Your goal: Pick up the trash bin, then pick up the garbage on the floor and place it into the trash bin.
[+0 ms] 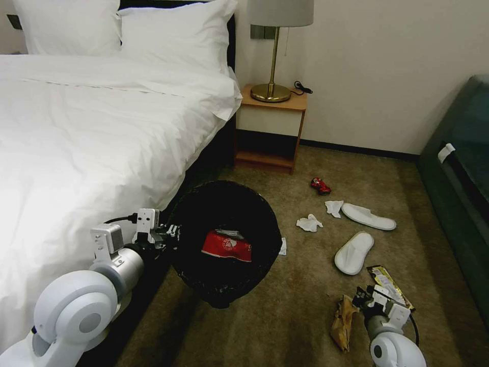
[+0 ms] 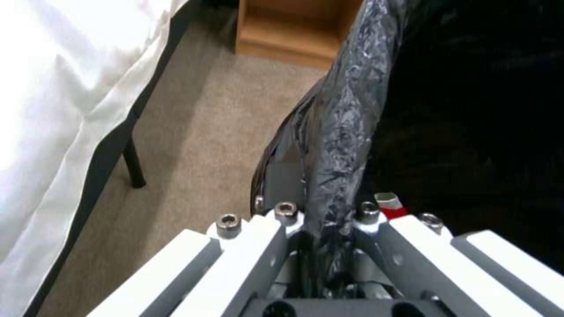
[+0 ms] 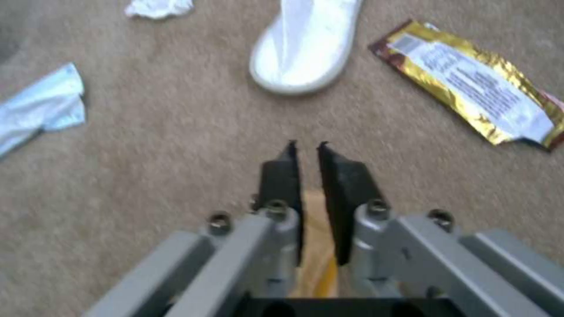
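Observation:
My left gripper (image 1: 170,232) is shut on the near-left rim of the black trash bin (image 1: 224,204), which hangs tilted above the carpet beside the bed. In the left wrist view the fingers (image 2: 282,220) pinch the crinkled black rim (image 2: 341,132). A red packet (image 1: 226,245) lies inside the bin. My right gripper (image 1: 360,299) is low at the front right, opening over a brown paper bag (image 1: 342,317); the bag shows between its pads (image 3: 346,176). Two white slippers (image 1: 368,216) (image 1: 353,252), tissues (image 1: 309,223), a crushed red can (image 1: 321,186) and a yellow-green wrapper (image 1: 389,285) lie on the floor (image 1: 285,316).
The white bed (image 1: 86,132) fills the left side, its dark leg (image 2: 134,163) standing near the bin. A wooden nightstand (image 1: 270,127) with a brass lamp stands at the back wall. A dark green sofa (image 1: 458,193) lines the right side. A small white scrap (image 3: 41,105) lies by the bin.

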Available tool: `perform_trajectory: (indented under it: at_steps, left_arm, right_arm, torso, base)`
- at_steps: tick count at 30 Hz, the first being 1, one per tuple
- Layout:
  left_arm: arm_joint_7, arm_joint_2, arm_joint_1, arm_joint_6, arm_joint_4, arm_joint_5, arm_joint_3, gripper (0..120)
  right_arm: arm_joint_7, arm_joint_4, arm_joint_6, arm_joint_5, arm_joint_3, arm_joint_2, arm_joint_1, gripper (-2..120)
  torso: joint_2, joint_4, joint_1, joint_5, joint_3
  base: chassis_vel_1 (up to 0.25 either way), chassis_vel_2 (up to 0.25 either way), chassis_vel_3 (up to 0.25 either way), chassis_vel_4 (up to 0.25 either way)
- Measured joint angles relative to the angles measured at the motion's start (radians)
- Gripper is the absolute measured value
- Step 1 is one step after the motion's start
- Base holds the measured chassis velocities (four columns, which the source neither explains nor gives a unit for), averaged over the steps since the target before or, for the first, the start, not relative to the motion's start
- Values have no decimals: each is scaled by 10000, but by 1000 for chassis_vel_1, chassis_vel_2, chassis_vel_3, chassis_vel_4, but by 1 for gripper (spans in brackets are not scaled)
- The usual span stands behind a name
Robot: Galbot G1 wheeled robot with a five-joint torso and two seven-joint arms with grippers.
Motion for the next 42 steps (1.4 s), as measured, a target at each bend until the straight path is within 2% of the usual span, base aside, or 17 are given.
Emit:
perform_trajectory:
  at_steps: [2,4,5,7,8,10,12,14,16,18,21,23,24,25,33,42]
  left_arm:
    - [1,3,29,0,-11,5,-8,2]
    - [4,6,62,0,-27,12,-15,2]
    - [4,6,62,0,-27,12,-15,2]
    - [6,1,51,0,-28,13,-14,2]
    - [6,1,51,0,-28,13,-14,2]
    - [6,33,32,0,-28,1,-12,2]
    - [6,55,32,0,-29,-12,-19,2]
    - [7,103,20,0,-30,-39,-42,2]
    - [7,107,16,0,-31,-44,-43,2]
    - [9,87,11,0,-23,-48,-25,2]
    - [10,71,12,0,-16,-49,-4,2]
    - [26,56,9,0,12,-44,22,2]
    - [26,56,9,0,12,-44,22,2]
    - [31,56,-17,0,42,-42,32,2]
    - [76,83,-136,0,191,-28,71,2]
    - [111,83,-172,0,222,-16,62,2]
  right_arm:
    - [-30,-35,0,-7,23,-12,-46,16]
    - [-80,-226,4,-10,54,-22,-103,28]
    - [-80,-226,4,-10,54,-22,-103,28]
    - [-96,-512,50,-11,63,-19,-81,38]
    - [-96,-512,50,-11,63,-19,-81,38]
    - [-183,-838,128,12,64,-18,-16,51]
    - [-234,-908,133,22,62,-18,0,54]
    - [-346,-1164,134,70,17,-4,77,67]
    - [-362,-1230,135,96,5,5,101,68]
    - [-471,-1584,133,165,-31,56,234,82]
    - [-531,-1764,133,190,-47,68,292,86]
    - [-670,-2116,140,345,-105,66,399,97]
    - [-670,-2116,140,345,-105,66,399,97]
    - [-699,-2280,176,360,-157,65,438,102]
    - [-765,-2732,303,442,-249,182,511,114]
    - [-933,-2829,389,338,-398,313,526,113]
  torso:
    - [0,1,0,0,0]
    - [0,0,1,0,0]
    - [0,0,1,0,0]
    - [0,0,0,0,0]
    - [0,0,0,0,0]
    - [0,0,0,0,0]
    - [1,0,0,0,0]
    - [0,0,0,-1,0]
    - [0,1,0,0,0]
    - [0,1,0,-1,0]
    - [0,1,0,0,0]
    - [0,1,0,-1,0]
    - [0,1,0,-1,0]
    - [0,1,1,0,0]
    - [0,0,1,-1,0]
    - [0,1,0,0,0]
  base:
    - [0,0,0,0]
    - [0,0,0,0]
    - [0,0,0,0]
    - [0,0,0,0]
    - [0,0,0,0]
    - [0,0,0,0]
    - [0,0,0,0]
    - [0,0,0,0]
    - [0,0,0,0]
    - [0,0,0,0]
    - [0,0,0,0]
    - [0,0,0,0]
    - [0,0,0,0]
    - [0,0,0,0]
    - [0,0,0,0]
    - [0,0,0,0]
